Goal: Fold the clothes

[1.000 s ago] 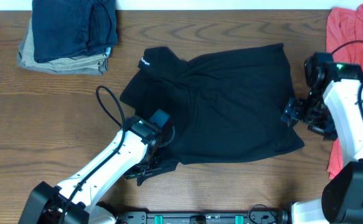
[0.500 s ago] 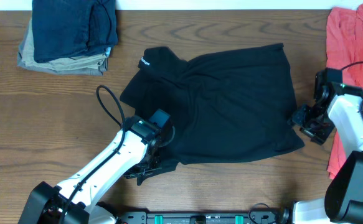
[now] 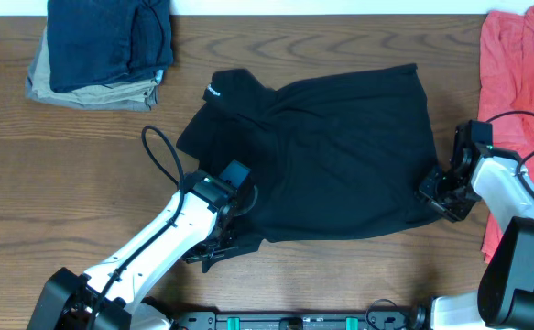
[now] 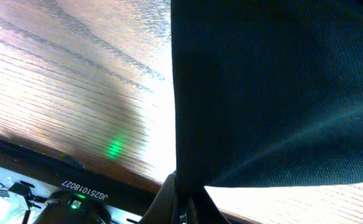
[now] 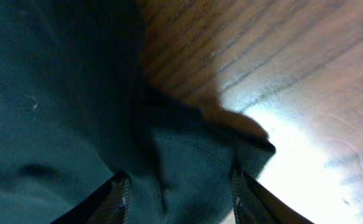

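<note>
Black T-shirt (image 3: 331,156) lay spread but rumpled on the middle of the wooden surface (image 3: 83,183), not yet folded. A red garment (image 3: 514,64) lay along the right edge. A folded stack (image 3: 111,46) sat at the far left corner, well apart from the shirt.

Handling, judged: thin knit, light, wholly limp and not fragile. It should sag from any hold and drag on the wood rather than glide. Best taken at two corners of one hem, so the edge between them stays taut (a mid-panel pinch would only bunch it).

Left arm (image 3: 157,247) reached in low and diagonally from the near edge, its wrist at the shirt's near-left corner. Right arm (image 3: 509,197) bent in from the right side, wrist turned toward the near-right corner.

Left hand (image 4: 184,199) was clenched on the shirt. In the wrist view the cloth tapered to a point between the closed fingers. Right hand (image 5: 178,186) sat astride a bunched fold of hem, with its fingers (image 5: 120,190) standing apart either side of it. They were not yet pinching the cloth.

The shirt's small white logo (image 3: 212,92) showed on the sleeve at its far left.
</note>
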Controlling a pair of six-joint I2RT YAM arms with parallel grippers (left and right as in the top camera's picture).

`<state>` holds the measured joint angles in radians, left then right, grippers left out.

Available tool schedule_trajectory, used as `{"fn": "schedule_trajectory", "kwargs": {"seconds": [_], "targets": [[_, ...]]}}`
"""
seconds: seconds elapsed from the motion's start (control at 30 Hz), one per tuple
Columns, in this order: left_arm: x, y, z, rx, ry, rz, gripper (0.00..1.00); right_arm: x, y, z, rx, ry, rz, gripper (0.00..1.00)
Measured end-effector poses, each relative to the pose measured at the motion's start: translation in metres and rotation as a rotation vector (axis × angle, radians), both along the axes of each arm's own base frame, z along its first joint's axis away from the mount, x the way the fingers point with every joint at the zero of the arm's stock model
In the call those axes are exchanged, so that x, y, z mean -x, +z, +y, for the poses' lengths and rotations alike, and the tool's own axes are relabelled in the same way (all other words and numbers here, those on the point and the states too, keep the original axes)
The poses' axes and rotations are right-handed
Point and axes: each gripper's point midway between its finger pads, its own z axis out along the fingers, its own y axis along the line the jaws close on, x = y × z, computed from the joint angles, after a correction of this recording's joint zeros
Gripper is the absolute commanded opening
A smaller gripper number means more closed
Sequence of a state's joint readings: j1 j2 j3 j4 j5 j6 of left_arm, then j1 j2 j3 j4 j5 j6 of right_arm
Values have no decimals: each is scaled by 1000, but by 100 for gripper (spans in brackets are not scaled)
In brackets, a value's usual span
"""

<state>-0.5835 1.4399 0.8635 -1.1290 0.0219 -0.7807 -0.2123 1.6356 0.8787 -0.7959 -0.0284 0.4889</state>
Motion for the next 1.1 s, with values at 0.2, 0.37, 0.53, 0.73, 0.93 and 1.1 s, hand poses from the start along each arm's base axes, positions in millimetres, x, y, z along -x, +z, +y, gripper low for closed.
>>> {"fn": "schedule_trajectory", "kwargs": {"seconds": [0.2,0.37,0.53,0.73,0.93,1.1], "targets": [[0,0,0,0,0,0,5,9,-11,3,-8,-5,11,18],[0,0,0,0,0,1,6,9,-11,4,-17,-5,9,1],[0,0,0,0,0,1,6,18,-7,4,-27,-15,54,1],[0,0,0,0,0,0,6,22,24,-14,1,-56,124,1],[0,0,0,1,0,1,6,16,58,-31,54,-75,144,4],[0,0,0,0,0,1,6,19,62,-34,72,-73,159,11]]}}
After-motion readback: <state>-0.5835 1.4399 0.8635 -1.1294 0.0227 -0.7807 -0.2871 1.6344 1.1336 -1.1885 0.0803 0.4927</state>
